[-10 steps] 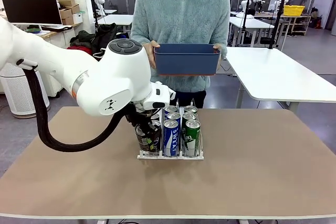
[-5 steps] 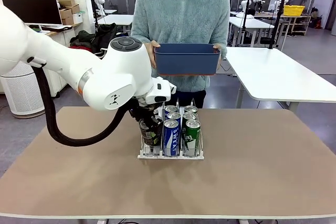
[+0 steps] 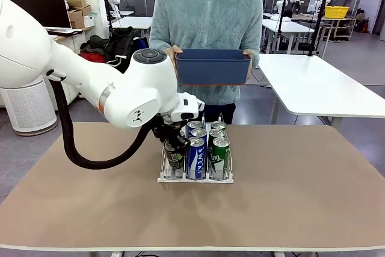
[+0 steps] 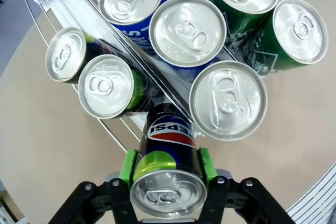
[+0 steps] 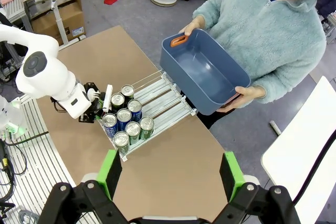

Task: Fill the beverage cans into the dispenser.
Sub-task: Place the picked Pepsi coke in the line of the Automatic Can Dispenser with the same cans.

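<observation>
- My left gripper (image 4: pixel 167 167) is clamped on a black Pepsi can (image 4: pixel 169 179), green pads pressed on opposite sides of its body, silver top facing the wrist camera.
- From the front view, that can hangs at the near end of the left lane of the dispenser (image 3: pixel 195 178); I cannot tell whether its base touches the lane floor.
- The dispenser sits at mid-table, at twelve o'clock from my camera. In the wrist view the other cans fan out from ten to two o'clock above the held one.
- Judgement: the step in hand is seating this can. I would keep it upright, centre it between the wire dividers (image 4: pixel 131 135), lower until it bears, and only then let go.
- Risk, as I see it: the blue-and-white can (image 3: pixel 195 156) stands just beside in the middle lane, and the near silver top at one o'clock in the wrist view is close to my pad, so the fingers have little room to spread.
- Materials: slim aluminium cylinders, glossy printed walls, ridged silver tops with pull tabs; likely slippery and easily dented. The green can (image 3: pixel 220 157) fronts the right lane.
- The dispenser has a white base and thin clear rails; it looks light, so a sideways nudge could shift it.
- My right gripper (image 5: pixel 170 174) hangs high above the table, fingers spread wide, holding nothing.
- The person holds a dark blue bin (image 3: pixel 213 67), smooth moulded plastic, at the far edge.
</observation>
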You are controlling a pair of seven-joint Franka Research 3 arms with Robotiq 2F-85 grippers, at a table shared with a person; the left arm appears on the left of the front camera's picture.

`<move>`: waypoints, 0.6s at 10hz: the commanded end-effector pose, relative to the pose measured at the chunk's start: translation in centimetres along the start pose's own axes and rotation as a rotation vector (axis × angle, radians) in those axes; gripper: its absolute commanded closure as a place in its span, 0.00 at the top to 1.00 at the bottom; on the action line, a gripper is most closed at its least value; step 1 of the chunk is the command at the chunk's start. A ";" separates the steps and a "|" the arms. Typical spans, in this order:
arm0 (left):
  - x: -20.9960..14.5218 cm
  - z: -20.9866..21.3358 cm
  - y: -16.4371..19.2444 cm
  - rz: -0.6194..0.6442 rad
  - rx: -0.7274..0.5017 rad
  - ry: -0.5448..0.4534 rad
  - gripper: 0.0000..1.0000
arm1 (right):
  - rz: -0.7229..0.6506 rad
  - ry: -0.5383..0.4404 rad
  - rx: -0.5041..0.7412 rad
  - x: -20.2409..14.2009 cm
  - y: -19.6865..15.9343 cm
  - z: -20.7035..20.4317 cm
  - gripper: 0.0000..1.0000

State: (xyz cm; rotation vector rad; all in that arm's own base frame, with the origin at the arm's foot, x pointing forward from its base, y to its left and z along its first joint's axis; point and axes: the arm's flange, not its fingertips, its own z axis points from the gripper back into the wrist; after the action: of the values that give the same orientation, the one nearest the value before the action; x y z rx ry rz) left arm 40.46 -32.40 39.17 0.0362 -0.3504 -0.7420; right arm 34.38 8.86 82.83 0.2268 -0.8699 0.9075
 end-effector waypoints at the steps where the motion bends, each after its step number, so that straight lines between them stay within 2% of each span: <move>1: 1.2 -1.2 1.1 -0.018 -0.002 0.009 0.58 | 0.000 -0.002 -0.002 0.0 0.0 0.0 1.00; 6: 0.9 -2.5 0.8 -0.024 -0.092 0.093 0.58 | 0.000 -0.002 -0.002 0.0 0.0 0.0 1.00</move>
State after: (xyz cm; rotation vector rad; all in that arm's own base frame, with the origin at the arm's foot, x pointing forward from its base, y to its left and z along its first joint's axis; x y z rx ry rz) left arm 42.07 -32.57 37.53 0.0199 -0.2575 -0.7577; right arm 34.38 8.86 82.84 0.2268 -0.8699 0.9075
